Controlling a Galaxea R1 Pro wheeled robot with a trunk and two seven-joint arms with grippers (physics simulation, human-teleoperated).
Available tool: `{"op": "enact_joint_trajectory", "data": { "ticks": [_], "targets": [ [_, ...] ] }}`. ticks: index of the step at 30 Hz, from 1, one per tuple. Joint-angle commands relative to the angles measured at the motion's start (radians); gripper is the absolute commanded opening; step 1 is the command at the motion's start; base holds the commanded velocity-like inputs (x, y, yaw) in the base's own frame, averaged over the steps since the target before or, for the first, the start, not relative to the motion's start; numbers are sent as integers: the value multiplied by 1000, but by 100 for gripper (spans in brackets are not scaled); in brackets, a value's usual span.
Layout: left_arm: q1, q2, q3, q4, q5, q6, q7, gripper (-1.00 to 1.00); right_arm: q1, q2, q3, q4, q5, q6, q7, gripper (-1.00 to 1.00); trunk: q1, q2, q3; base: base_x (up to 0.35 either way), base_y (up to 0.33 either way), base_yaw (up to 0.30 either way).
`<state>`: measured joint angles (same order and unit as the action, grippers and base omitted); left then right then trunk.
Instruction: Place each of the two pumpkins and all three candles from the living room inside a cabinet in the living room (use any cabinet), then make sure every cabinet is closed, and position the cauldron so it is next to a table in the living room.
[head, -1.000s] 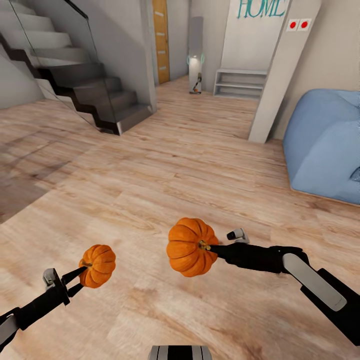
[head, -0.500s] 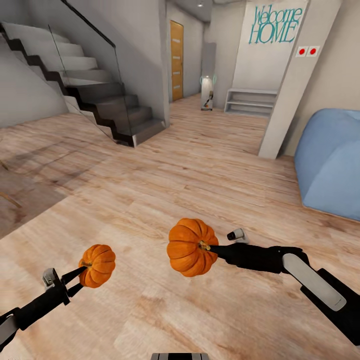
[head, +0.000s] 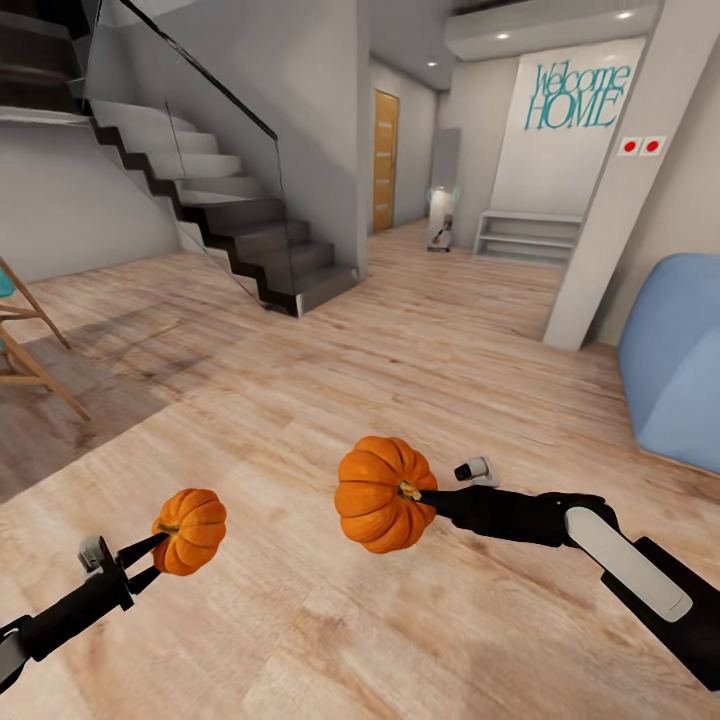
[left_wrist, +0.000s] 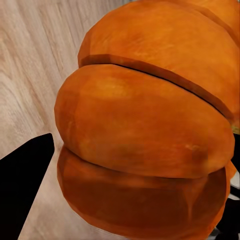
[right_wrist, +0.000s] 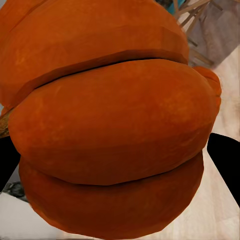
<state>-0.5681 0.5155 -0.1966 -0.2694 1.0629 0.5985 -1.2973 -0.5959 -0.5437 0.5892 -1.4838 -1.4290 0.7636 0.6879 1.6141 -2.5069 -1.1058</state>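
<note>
Over bare floor (head: 300, 400), far from any cabinet: left tool (head: 150, 560) pinching one pumpkin (head: 190, 531), right tool (head: 425, 497) pinching the other (head: 380, 493). Risky to carry; could slip loose with a jolt, being gripped near the stems.

Head camera high, facing forward-down over floor (head: 330, 400); wrist cameras close behind pumpkins (left_wrist: 145, 130), shared.

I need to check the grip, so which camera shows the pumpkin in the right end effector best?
The head view: the whole right-hand pumpkin shows, held at its stem by the right end effector above the wooden floor. The right wrist view gives only a close-up of its orange ribs.
</note>
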Motion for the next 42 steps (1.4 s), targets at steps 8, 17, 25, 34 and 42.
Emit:
{"op": "enact_joint_trajectory", "data": {
  "ticks": [8,17,25,34,42],
  "targets": [
    [-1,1,-8,1,8,7,0,-100,-1,-2,1,0,-6,3,-3,-100,-4,2,32,0,0,44],
    [-2,2,-7,1,11,7,0,-100,-1,-1,1,0,-7,3,-4,-100,-5,2,40,0,0,199],
    [-3,3,-6,1,14,7,0,-100,-1,-1,1,-1,-5,5,-4,-100,-5,2,40,136,0,275],
    [-2,4,-5,1,32,8,-2,-100,-1,-1,1,-1,-3,5,-5,-100,-5,2,40,101,0,276],
    [-2,28,-8,-8,43,110,-121,-100,-1,-1,1,-1,-4,5,-5,-100,-6,2,47,1,0,276]
  ]
}}
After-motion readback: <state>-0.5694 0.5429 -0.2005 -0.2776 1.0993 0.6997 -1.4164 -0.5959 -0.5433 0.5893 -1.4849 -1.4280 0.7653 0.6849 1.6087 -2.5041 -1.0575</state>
